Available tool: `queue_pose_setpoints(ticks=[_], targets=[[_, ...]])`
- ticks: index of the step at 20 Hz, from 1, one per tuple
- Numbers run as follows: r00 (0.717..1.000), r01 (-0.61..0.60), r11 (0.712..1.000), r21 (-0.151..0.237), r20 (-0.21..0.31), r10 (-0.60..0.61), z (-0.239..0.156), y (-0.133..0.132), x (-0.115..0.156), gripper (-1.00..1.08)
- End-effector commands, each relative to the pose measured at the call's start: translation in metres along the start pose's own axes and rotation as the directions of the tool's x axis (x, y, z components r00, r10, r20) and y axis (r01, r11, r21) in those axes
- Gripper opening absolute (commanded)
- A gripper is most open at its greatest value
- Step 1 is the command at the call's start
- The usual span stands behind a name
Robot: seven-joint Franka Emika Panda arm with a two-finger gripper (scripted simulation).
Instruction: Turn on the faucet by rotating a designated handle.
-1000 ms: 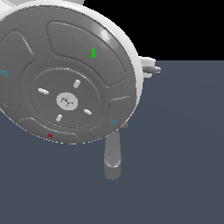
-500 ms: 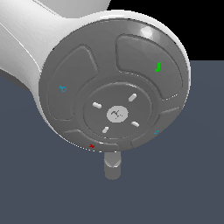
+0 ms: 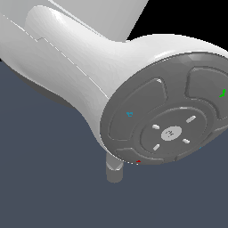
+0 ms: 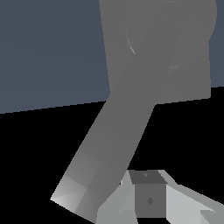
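In the wrist view the grey faucet (image 4: 183, 74) shows its block base and round hub. A thick tapering bar, the spout (image 4: 118, 135), runs from the hub toward the camera and ends in a pale faceted tip. My gripper (image 4: 175, 208) shows only as white finger parts with a grey pad (image 4: 148, 199) right beside that tip. Whether they touch and how wide the jaws stand I cannot tell. The thin handle does not show in either view. In the exterior view only the spout's tip (image 3: 114, 171) pokes out under my arm.
My arm's white link and its grey button disc (image 3: 169, 129) fill most of the exterior view and hide the faucet's body and the gripper. The blue-grey floor (image 3: 44, 178) lies all around.
The arm has swung toward the exterior view's right and closer to the camera, covering more of the faucet. The spout's tip has stayed in place.
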State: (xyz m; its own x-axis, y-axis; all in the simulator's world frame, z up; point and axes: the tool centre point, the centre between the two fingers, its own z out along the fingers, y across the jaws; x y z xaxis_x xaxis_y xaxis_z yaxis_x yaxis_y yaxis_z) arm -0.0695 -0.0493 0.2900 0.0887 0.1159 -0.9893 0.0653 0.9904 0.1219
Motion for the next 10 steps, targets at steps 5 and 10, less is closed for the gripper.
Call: queue_pose_setpoints(ticks=[5, 10], targets=[[0.995, 0.071, 0.996, -0.052, -0.068, -0.074, 0.01, -0.009, 0.005, -1.0], [0.993, 0.089, 0.994, -0.06, -0.077, -0.094, 0.013, -0.022, 0.005, -1.0]])
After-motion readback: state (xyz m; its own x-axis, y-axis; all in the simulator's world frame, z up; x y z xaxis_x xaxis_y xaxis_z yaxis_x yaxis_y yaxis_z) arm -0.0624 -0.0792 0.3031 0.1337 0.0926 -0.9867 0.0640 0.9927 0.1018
